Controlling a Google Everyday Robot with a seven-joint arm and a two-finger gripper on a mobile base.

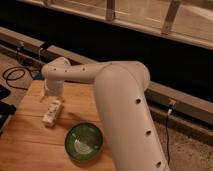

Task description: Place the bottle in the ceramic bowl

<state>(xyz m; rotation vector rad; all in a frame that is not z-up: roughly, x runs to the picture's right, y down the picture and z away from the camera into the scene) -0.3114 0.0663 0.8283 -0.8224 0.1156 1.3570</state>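
The small whitish bottle lies on its side on the wooden table, at the left. The green ceramic bowl stands upright to its lower right, a short gap apart, with nothing in it. My gripper is at the end of the big white arm, just above and behind the bottle's far end. The arm's wrist leaves most of the gripper in view.
The table's left edge is close to the bottle, with a dark object beside it. Black cables lie on the floor at the left. A dark rail and wall run behind the table.
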